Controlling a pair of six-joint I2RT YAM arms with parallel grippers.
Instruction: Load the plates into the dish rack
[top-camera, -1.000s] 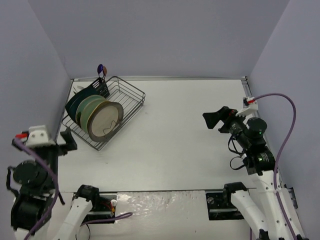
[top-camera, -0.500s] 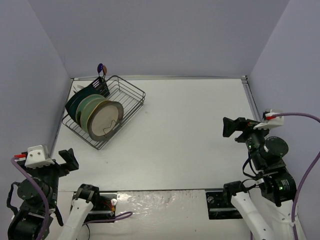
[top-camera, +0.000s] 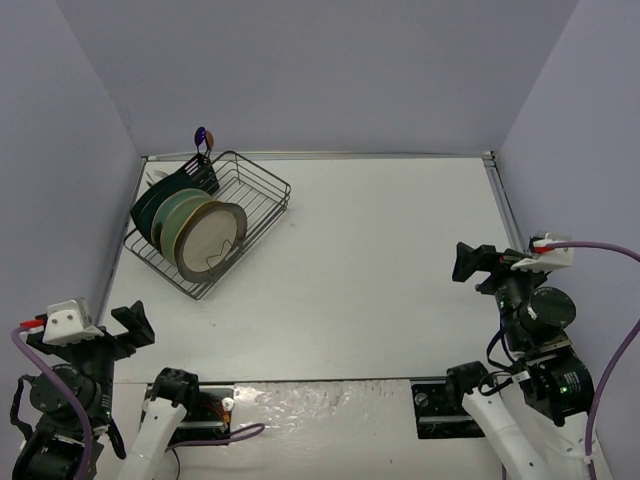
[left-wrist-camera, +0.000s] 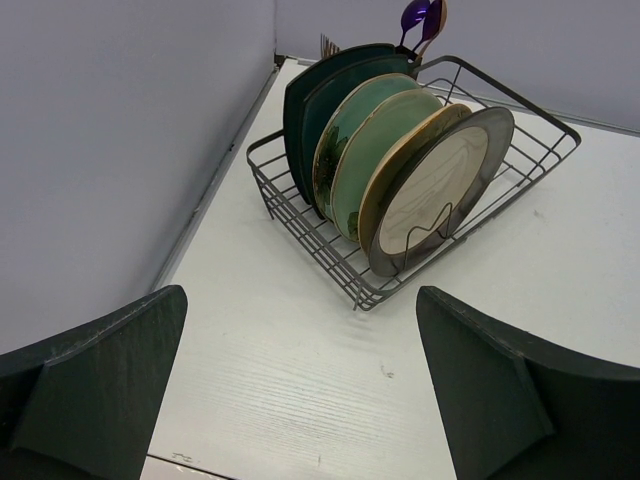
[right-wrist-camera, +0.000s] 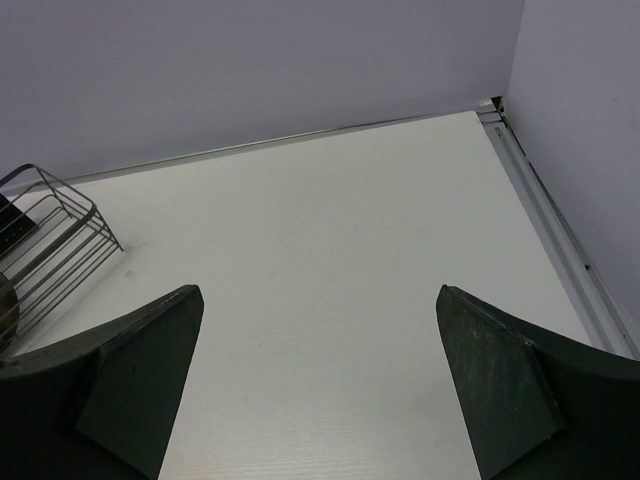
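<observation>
The black wire dish rack (top-camera: 262, 180) stands at the far left of the table. Several plates (top-camera: 195, 228) stand upright in it in a row. In the left wrist view two dark teal square plates (left-wrist-camera: 322, 95) are at the back, then green round ones (left-wrist-camera: 385, 135), and a beige dark-rimmed plate (left-wrist-camera: 440, 195) is at the front. My left gripper (top-camera: 128, 326) hangs open near the table's front left edge, well short of the rack (left-wrist-camera: 520, 108). At the right side my right gripper (top-camera: 478, 266) is open and holds nothing. Only bare table shows between the fingertips of each gripper (left-wrist-camera: 298, 292) (right-wrist-camera: 318, 290).
A purple spoon (top-camera: 203, 137) sticks up from the dark cutlery holder (top-camera: 205, 175) at the rack's far corner. Walls close in the table on the left, back and right. A corner of the rack (right-wrist-camera: 60, 215) shows at the left of the right wrist view.
Both arms have drawn back toward the near edge, the left to the near left corner and the right toward the right wall. Both grippers stayed open. The plates have not moved.
</observation>
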